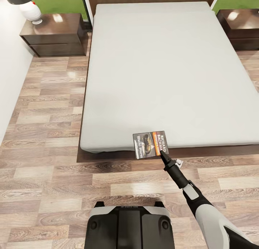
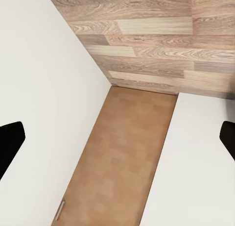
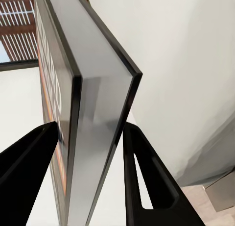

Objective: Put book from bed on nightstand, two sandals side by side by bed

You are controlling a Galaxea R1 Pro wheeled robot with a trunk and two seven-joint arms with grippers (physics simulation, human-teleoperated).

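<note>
While gripped: right gripper (image 1: 161, 152) clamps the book (image 1: 150, 145) at the bed's (image 1: 151, 72) foot edge
Left gripper (image 2: 117, 138): fingers wide apart, empty
Room: wood-plank floor (image 1: 46, 177); 2 nightstands (image 1: 54, 35) flank the headboard

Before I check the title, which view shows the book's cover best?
The head view: the book faces the camera at the foot of the bed, lettering readable, held by the right tool. The right wrist view shows its edge between the fingers. The left wrist view shows floor and wall.

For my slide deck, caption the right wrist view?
Right gripper clamping the book by its edge, the bed behind.
</note>
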